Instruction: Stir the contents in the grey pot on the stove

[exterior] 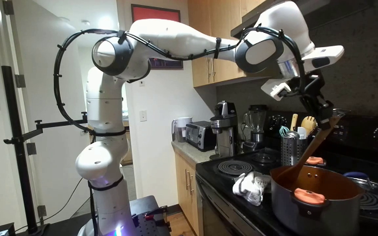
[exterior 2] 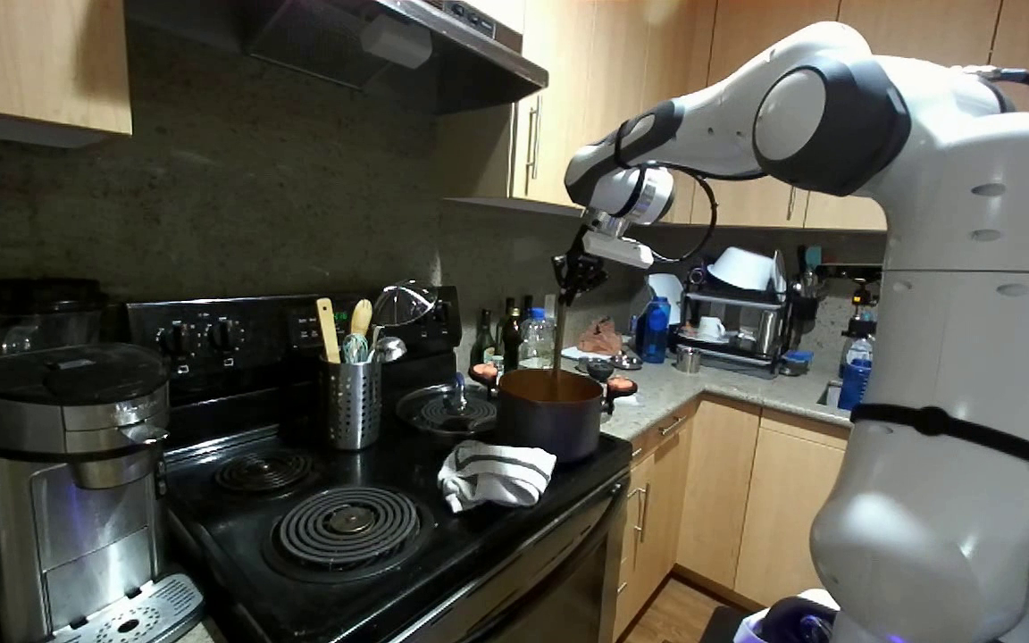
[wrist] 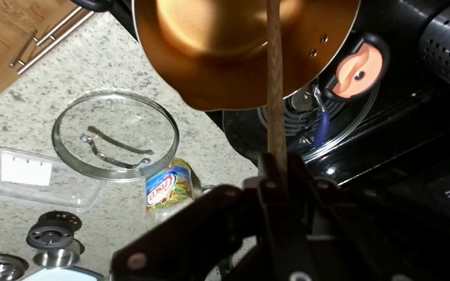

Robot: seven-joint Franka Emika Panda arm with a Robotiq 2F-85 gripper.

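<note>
Our gripper (wrist: 281,168) is holding the wooden spoon (wrist: 275,89) near its upper end, standing narrow with the handle pinched between its fingers. The grey pot (exterior 2: 550,429) is sitting on the stove (exterior 2: 479,536), and the spoon is leaning down into it, its lower end reaching below the rim; whether this end is touching the bottom, I am not able to tell. The contents are not showing clearly: in both exterior views the near wall is hiding the floor of the pot, and the wrist view is giving only a part of the orange-brown inside. From this I am judging that the stirring step itself is going on, since the tool is reaching inside the pot. The next move, in my opinion, is calling for a steady hold and a low, even circle along the inside, without lifting the spoon over the rim. Some care is being needed with the sideways push: too much force against the wall could be shifting the pot, and the striped towel (exterior 2: 497,473) is lying just beside it.
</note>
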